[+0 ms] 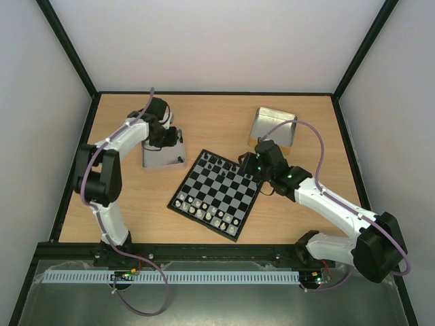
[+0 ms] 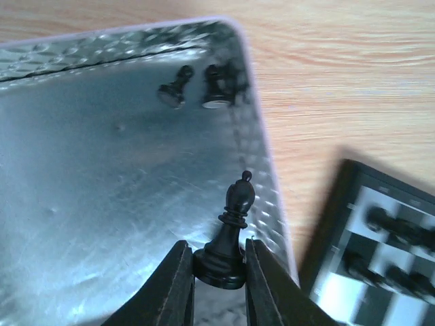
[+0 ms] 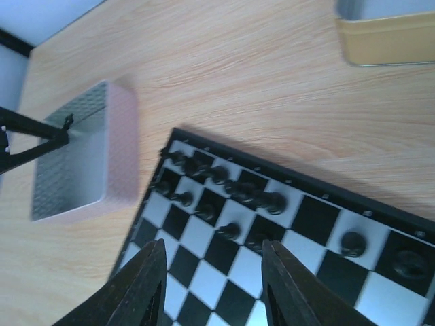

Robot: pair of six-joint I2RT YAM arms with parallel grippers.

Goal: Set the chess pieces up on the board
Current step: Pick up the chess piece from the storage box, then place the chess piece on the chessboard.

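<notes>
**Left gripper** [image 2: 219, 268]: the two dark fingers are closed narrowly on the round base of a small black bishop [image 2: 234, 227]. The piece stands upright between them, over the floor of a shiny rectangular metal tray [image 2: 102, 176] and close to its right-hand wall. Whether the base touches the tray floor cannot be told. Two loose black chess pieces [image 2: 173, 92] lie tipped over in the tray's far corner, just beside each other.

**Right gripper** [image 3: 212, 244]: the jaws are spread wide with nothing between them, above the small square chessboard with black and light-grey checks [image 3: 319, 217].

**Overhead view:** the chessboard lies turned diamond-wise near the middle of the light wooden table [image 1: 136, 204], between the tray and a second metal tray [image 1: 275, 125] at the far right. A group of black pieces [image 1: 221, 163] stands along the board's far edge, and pale whitish pieces [image 1: 207, 212] line the near edge.
</notes>
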